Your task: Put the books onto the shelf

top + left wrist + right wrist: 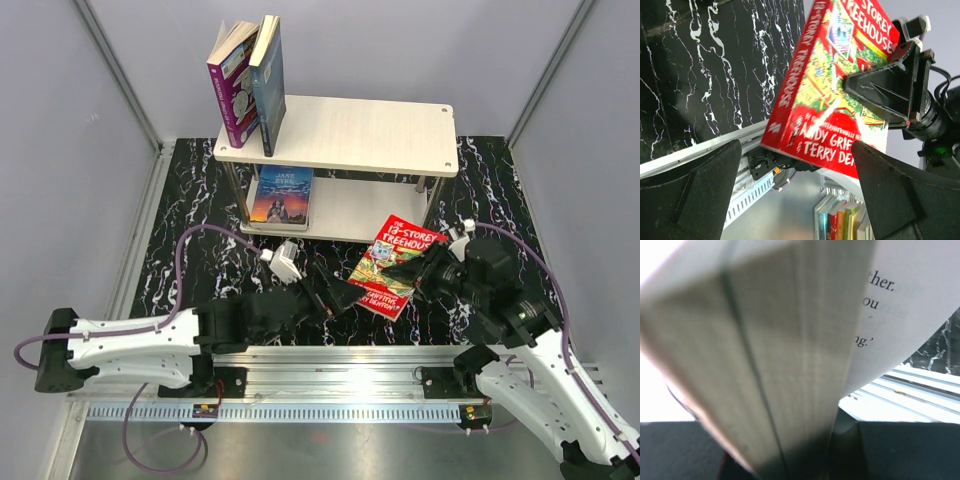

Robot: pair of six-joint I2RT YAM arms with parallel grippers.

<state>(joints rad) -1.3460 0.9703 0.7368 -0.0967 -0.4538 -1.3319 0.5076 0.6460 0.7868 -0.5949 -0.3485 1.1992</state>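
Observation:
The red-green Treehouse book point(392, 262) hangs tilted over the black table, right of centre, with my right gripper point(412, 272) shut on its right edge. The right wrist view is filled by its page edges point(790, 365) between the dark fingers point(905, 450). My left gripper point(336, 295) stands open just left of the book, apart from it. The left wrist view shows the cover point(830, 90) beyond the spread fingers point(690, 192). The shelf point(370, 135) stands at the back. A purple book point(230, 88) and a dark teal book point(270, 85) stand on its top board. Jane Eyre point(282, 195) lies on the lower board.
A metal rail point(340, 365) carrying both arm bases runs along the near edge. Pale walls with slanted frame bars close in the black marbled table point(190, 205) on three sides. Purple cables loop beside each arm.

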